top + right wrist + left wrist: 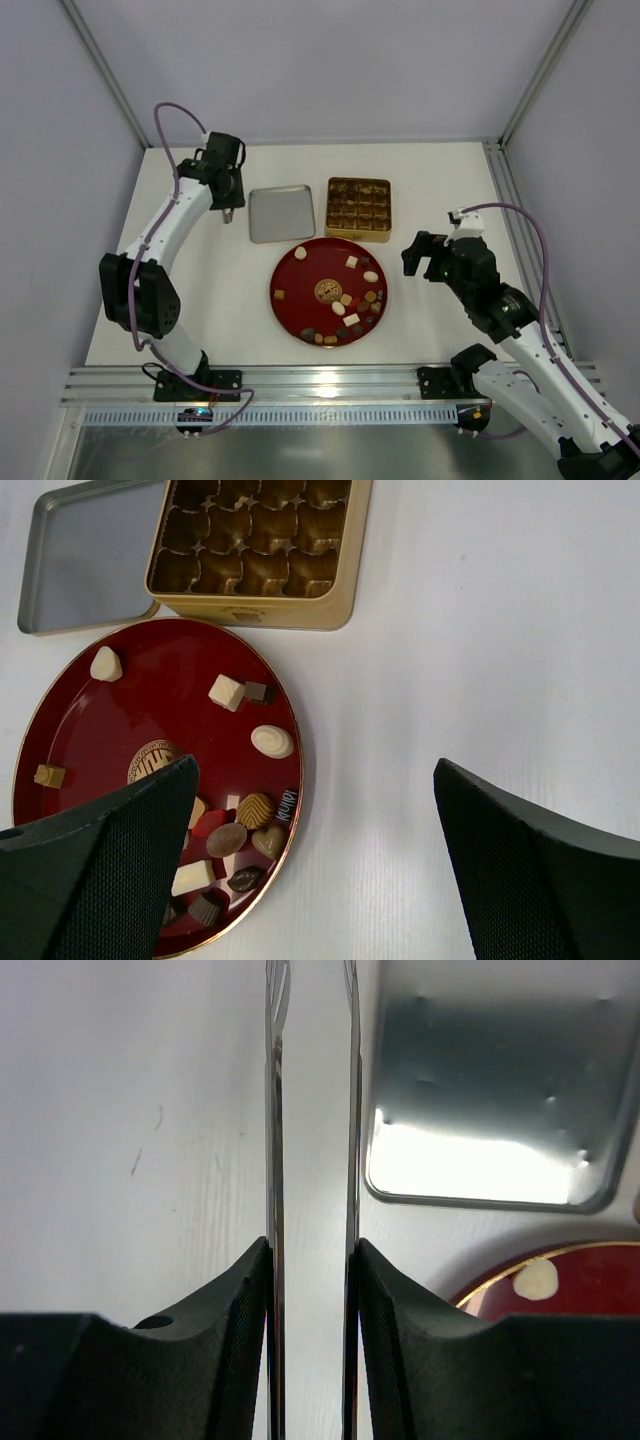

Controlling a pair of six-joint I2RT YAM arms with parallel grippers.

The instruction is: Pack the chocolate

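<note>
Chocolate [345, 305] lies scattered across plate [300, 275] (no shared long axis).

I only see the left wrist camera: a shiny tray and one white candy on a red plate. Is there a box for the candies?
Observer: Yes, a gold tin sits right beside the silver lid, behind the red plate.
Child: Is anything in it yet?
Observer: No, its compartments look empty.
Child: Are there more candies?
Observer: Many chocolates lie on the plate, mostly crowded at its near right side.
</note>
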